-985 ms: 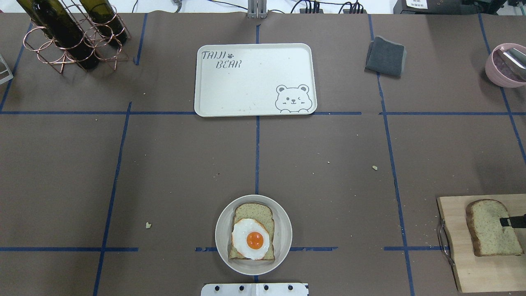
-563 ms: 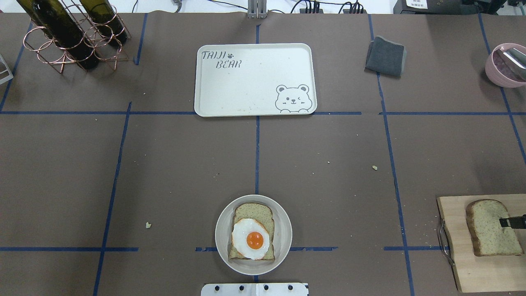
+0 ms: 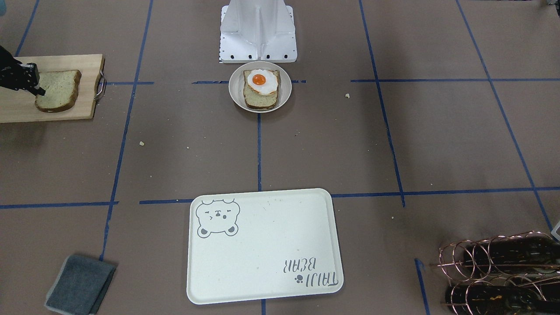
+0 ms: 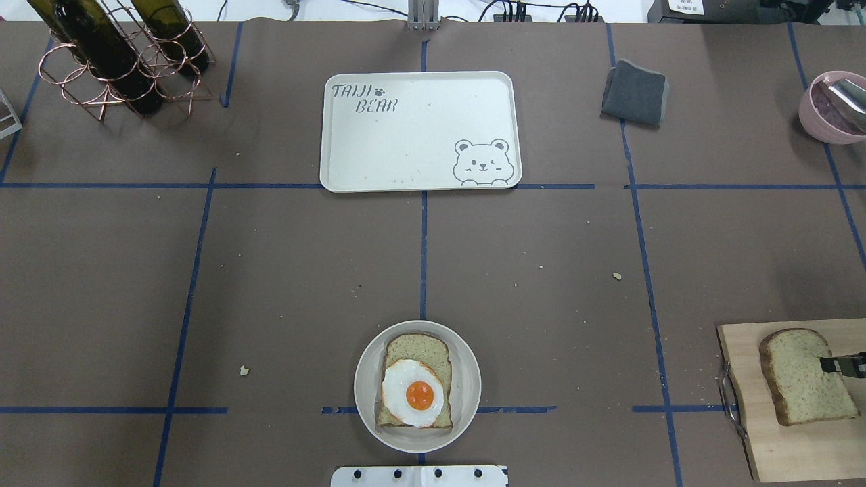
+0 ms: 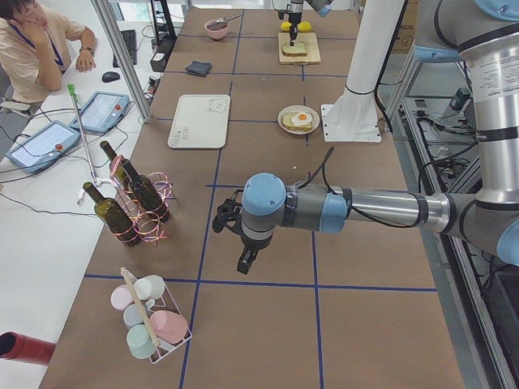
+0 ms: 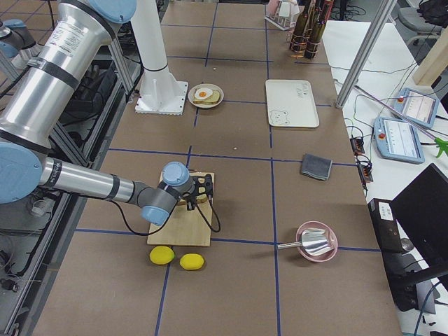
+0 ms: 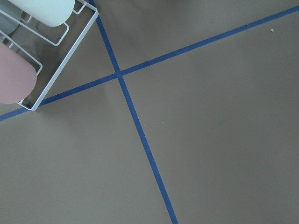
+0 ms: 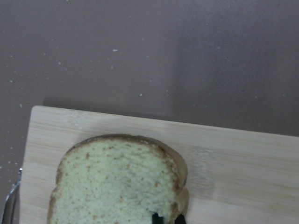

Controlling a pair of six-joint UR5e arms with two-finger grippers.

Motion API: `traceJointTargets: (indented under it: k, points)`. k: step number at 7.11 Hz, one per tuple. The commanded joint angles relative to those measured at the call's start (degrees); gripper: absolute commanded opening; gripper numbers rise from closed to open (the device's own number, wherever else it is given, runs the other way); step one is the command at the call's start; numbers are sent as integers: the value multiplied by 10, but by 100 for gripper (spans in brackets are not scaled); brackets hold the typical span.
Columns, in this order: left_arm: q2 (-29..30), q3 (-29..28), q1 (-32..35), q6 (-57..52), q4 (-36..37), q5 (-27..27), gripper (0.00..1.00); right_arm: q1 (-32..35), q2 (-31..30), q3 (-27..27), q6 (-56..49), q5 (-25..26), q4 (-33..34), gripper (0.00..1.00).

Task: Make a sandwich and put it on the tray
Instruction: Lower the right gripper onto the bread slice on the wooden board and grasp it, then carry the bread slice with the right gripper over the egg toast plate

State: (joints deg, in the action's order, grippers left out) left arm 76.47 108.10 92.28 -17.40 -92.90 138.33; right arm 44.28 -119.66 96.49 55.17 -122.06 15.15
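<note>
One bread slice (image 4: 798, 379) lies on the wooden board (image 4: 778, 446) at the near right. My right gripper (image 4: 842, 365) reaches in from the right edge, its jaws pinched on that slice's crust; this also shows in the right wrist view (image 8: 167, 218). The other slice (image 4: 416, 348), with the fried egg (image 4: 413, 393) on top, lies on the round plate (image 4: 468, 379) in front of the robot base. The TAIJI BEAR tray (image 4: 419, 135) sits empty at the far centre. My left gripper (image 5: 247, 259) hovers over bare table far to the left; it is open.
A copper rack with wine bottles (image 4: 115, 61) stands far left, a folded grey cloth (image 4: 634, 91) far right, and a pink bowl with a scoop (image 4: 829, 108) at the right edge. A white wire cup rack (image 7: 28, 56) is near the left gripper. Two lemons (image 6: 175, 257) lie beside the board.
The bread slice on the board has shifted slightly left and turned a little, with the right gripper's tip staying on its right side. Nothing else moved.
</note>
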Motion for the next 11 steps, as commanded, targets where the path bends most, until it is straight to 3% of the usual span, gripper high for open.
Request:
traceJointTargets:
  k: [1, 4, 6, 8, 9, 11]
  points:
    - [0, 1, 0, 0, 0, 0, 100, 2, -1, 38, 2, -19, -10, 0]
    - [1, 1, 0, 0, 0, 0, 100, 6, 36, 122, 69, -75, -2, 0]
    - [0, 1, 1, 0, 0, 0, 100, -42, 161, 126, 171, -73, 38, 0]
    - [-7, 1, 1, 0, 1, 0, 100, -94, 256, 156, 218, -28, 176, 0]
    - [-9, 0, 1, 0, 0, 0, 100, -151, 295, 182, 276, 40, 237, 0]
    - [-9, -1, 1, 0, 0, 0, 100, -216, 458, 189, 303, 121, 446, 0]
